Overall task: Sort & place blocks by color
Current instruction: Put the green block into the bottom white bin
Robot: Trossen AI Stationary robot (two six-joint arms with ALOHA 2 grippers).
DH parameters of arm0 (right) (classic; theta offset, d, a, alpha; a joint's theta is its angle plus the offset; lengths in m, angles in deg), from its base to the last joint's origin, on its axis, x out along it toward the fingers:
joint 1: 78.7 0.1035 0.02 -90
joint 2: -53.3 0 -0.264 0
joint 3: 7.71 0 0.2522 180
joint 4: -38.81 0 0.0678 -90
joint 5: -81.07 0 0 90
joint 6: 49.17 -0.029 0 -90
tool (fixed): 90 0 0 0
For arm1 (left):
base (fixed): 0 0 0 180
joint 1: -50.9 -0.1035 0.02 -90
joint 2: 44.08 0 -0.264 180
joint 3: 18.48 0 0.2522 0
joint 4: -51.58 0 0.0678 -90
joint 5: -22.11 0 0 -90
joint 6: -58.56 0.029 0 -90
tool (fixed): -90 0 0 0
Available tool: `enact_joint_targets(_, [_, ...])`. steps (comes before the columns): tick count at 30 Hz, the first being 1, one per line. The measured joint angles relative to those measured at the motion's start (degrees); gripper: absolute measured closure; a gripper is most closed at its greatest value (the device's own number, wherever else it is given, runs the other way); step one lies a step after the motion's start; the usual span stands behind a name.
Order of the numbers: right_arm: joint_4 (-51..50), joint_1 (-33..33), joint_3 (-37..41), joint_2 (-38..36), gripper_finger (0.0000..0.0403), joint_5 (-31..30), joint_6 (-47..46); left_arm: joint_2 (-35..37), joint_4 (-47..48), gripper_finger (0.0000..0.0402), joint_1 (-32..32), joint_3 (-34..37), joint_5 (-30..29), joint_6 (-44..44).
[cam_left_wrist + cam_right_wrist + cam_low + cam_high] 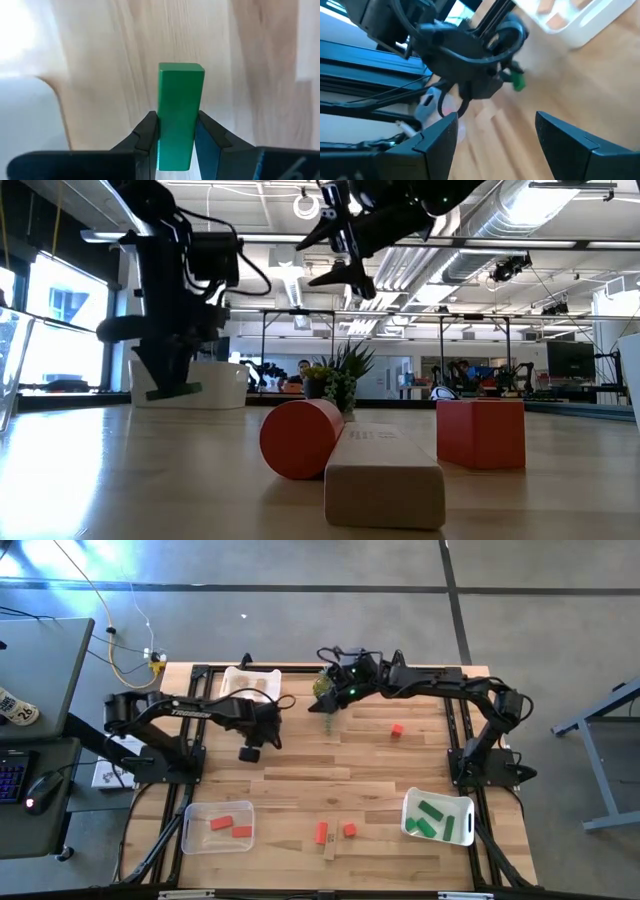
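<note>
Two arms over the wooden table [300, 765]. Left gripper [176, 137] is raised above the left-centre of the table, its fingers [145, 135] pinching a green block [179, 112] on both long sides; in the left wrist view the block stands out forward past the fingertips, with bare wood grain under it. From the right wrist view the same block shows as a small green spot at the end of the left arm. Right gripper [495, 130] is held high near the far-centre of the table, close to the potted plant [323, 688], fingers spread wide with nothing between them. White bin [250, 683] at the far edge, just beside the left arm's wrist, holds tan pieces. Clear bin [192, 828] at the near left holds two red-orange blocks [230, 826]. White bin [410, 808] at the near right holds several green blocks [436, 817]. Loose on the table: one red cube [397, 730] to the right of centre, well apart from the rest; near the front edge a red bar [321, 832], a red cube [349, 829] and a tan bar [330, 849] lie close together. In the low view the tan bar [385, 470] lies end-on nearest the camera, touching the red bar's round-looking end [300, 438]; the red cube [480, 432] sits just beside them.
</note>
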Motion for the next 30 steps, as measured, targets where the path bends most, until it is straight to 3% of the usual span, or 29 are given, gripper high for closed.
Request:
enact_joint_targets(6, [0.02, 4.69, 0.0, 0.0, 0.0151, -1.9, -6.83, 3.51, -4.33, 0.0336, 3.85, -0.02, -0.13, -1.73])
enact_joint_targets(12, [0.02, 9.62, 0.0, 0.0, 0.0151, -7.71, -12.12, 6.6, -10.65, 0.0336, 8.21, -0.04, -0.45, -0.7])
enact_joint_targets(20, [-0.14, 14.55, 0.0, 0.0, 0.0151, -15.32, -18.99, 8.31, -16.86, 0.0336, 13.09, -0.07, -3.28, 5.47])
enact_joint_targets(30, [-5.95, 18.65, 0.0, 0.0, 0.0151, -15.63, -23.17, 8.34, -23.91, 0.0332, 17.77, -0.11, -9.03, 18.56])
